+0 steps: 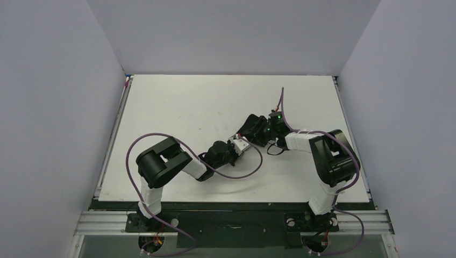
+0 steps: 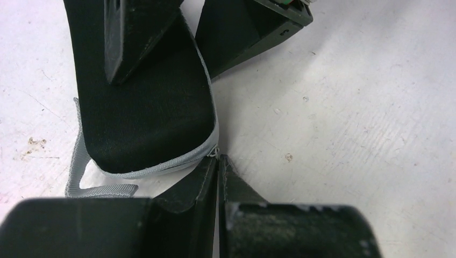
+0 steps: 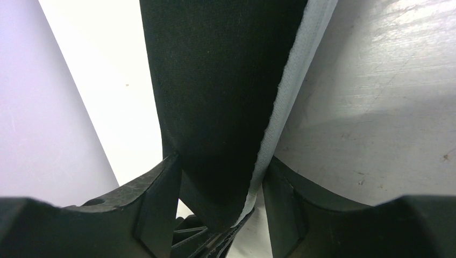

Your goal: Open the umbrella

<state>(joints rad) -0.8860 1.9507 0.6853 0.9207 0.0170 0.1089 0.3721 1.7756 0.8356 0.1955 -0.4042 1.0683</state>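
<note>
The umbrella (image 1: 249,127) lies folded at the table's middle, between my two grippers. In the left wrist view a black case with a grey zip lies flat, and a grey strap (image 2: 80,161) loops beside it. My left gripper (image 2: 218,160) is shut, its tips pinching the zip at the corner. It shows in the top view (image 1: 237,147) too. My right gripper (image 3: 221,207) holds the black case (image 3: 220,97) between its fingers, with my left gripper's tips showing below. In the top view it (image 1: 262,133) sits just right of the umbrella.
The white table (image 1: 204,102) is scuffed, with grey walls on three sides. Purple cables (image 1: 253,161) loop over the table near both arms. The right gripper's fingers (image 2: 134,37) reach into the left wrist view from above.
</note>
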